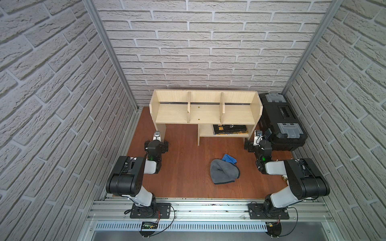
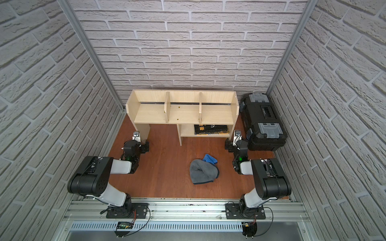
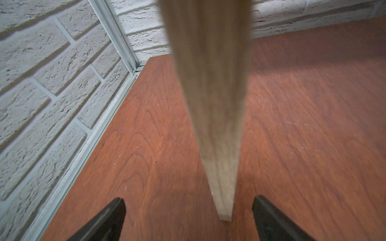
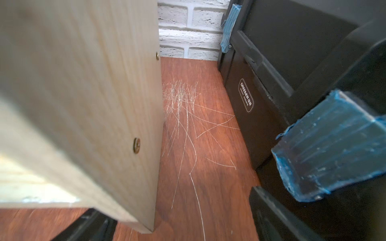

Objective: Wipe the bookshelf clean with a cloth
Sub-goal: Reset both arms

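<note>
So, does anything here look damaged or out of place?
Yes. Pale scratches mark the table in the gap between the bookshelf and the black toolbox, seen in the right wrist view. The cloth lies crumpled on the table, not on the shelf.

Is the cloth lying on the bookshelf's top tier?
No, the cloth lies crumpled on the table, in front of the bookshelf.

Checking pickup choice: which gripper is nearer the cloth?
Right. The right gripper is by the right end of the bookshelf, just beyond the cloth; the left gripper is at its left leg, farther off.
</note>
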{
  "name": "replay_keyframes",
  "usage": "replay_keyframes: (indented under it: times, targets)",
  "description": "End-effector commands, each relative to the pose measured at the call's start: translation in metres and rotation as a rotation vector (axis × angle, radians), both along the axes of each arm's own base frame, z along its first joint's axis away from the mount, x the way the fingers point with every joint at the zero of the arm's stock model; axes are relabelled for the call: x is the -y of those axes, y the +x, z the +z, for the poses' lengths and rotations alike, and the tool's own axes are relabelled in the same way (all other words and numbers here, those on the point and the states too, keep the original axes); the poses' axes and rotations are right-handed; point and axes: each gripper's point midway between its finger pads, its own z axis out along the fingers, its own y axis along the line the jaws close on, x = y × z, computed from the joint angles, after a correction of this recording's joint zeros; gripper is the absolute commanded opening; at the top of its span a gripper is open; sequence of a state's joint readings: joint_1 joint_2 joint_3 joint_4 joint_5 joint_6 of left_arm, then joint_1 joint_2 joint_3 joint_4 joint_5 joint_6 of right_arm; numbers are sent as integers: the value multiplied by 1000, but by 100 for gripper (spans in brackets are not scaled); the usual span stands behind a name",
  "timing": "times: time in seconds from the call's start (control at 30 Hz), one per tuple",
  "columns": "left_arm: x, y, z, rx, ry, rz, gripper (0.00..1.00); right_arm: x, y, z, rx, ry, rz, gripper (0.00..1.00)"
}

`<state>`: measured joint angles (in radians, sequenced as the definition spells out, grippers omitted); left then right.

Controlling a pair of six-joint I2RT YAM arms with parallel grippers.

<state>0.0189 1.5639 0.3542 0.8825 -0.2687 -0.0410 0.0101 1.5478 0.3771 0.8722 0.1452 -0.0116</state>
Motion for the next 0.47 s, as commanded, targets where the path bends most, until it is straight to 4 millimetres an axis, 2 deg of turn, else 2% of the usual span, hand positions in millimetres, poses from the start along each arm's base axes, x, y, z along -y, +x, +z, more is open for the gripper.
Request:
replay_keyframes:
  times: [0.0,0.43]
  targets:
    - [-1,8,17,64,6,-6,98,-2,4,13,40,13,10,99]
    - [-1,8,17,65,6,-5,98,-2,4,13,35,14,13,99]
